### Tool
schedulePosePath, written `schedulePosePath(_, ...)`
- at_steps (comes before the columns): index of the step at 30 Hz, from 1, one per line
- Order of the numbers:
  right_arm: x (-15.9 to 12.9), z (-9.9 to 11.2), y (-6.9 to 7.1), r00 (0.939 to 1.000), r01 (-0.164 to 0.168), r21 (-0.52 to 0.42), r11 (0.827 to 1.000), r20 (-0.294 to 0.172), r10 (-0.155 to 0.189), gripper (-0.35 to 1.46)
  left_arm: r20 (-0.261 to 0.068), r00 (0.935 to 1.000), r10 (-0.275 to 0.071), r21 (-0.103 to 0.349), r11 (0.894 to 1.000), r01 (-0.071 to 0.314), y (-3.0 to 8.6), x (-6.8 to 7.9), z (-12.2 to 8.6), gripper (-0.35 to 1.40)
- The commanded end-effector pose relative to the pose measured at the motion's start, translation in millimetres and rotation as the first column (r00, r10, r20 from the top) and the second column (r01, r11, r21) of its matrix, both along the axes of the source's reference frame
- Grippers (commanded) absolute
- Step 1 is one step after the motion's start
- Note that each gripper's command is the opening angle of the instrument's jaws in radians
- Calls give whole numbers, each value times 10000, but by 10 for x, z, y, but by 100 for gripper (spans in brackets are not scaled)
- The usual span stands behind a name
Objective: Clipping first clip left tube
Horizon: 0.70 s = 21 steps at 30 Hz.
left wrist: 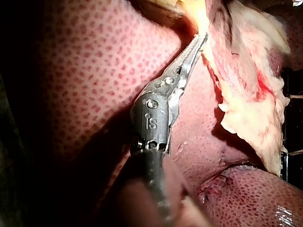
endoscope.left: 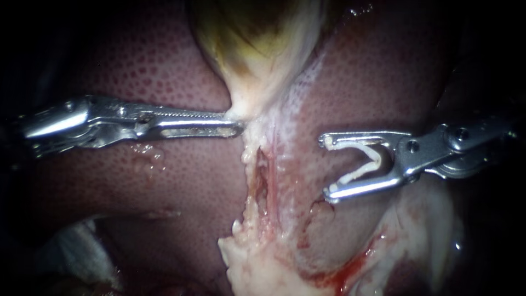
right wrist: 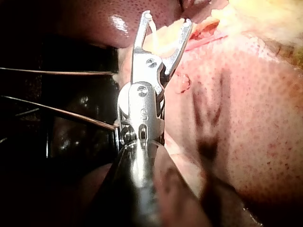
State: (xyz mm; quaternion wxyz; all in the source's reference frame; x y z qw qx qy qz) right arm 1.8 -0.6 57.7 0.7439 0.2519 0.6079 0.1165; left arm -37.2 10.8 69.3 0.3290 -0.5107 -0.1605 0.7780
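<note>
My left instrument [endoscope.left: 236, 121] comes in from the left, its long toothed jaws shut on the pale neck of the gallbladder [endoscope.left: 257, 44]; its wrist view shows the same hold [left wrist: 202, 39]. Below that neck a pale strand [endoscope.left: 276, 164] runs down the liver, with a reddish-brown tube [endoscope.left: 262, 178] bared in a slit. I cannot tell which tube is the left one. My right instrument [endoscope.left: 325, 167] hangs just right of the strand, apart from it. Its jaws stand wide and hold a white clip [endoscope.left: 364, 161] between them, also seen in the right wrist view [right wrist: 152, 29].
Mottled red liver [endoscope.left: 137, 181] lies on both sides of the strand. Ragged pale fat [endoscope.left: 252, 263] with a streak of blood [endoscope.left: 350, 268] lies below. White gauze [endoscope.left: 82, 246] shows at the lower left.
</note>
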Motion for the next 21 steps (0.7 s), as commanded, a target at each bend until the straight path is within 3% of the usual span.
schedulePosePath(1, 0, 0, 0, 10000, -2, 0, 10000, 2, 2, 52, 3, 10000, -1, -2, 10000, 1, 0, 0, 0, -35)
schedulePosePath(5, 0, 0, 0, 10000, -22, 6, 10000, -19, 22, 52, 23, 10000, 19, 17, 10000, -19, 1, 3, -3, -35)
schedulePosePath(8, 0, 0, 0, 10000, -23, 7, 10000, -18, 23, 53, 112, 9999, 106, 91, 9999, -107, 7, 15, -11, -35)
schedulePosePath(11, 0, 0, 0, 10000, -22, 6, 10000, -19, 22, 53, 84, 10000, 7, 123, 9999, -8, 16, 33, -25, -35)
schedulePosePath(16, 1, 1, 0, 10000, -28, 6, 10000, -15, 28, 53, 292, 9981, -537, 151, 9985, 532, 33, 70, -61, -35)
schedulePosePath(21, 3, 1, 0, 10000, -60, 9, 10000, -29, 60, 53, 491, 9958, -767, -140, 9969, 775, 44, 93, -94, -35)
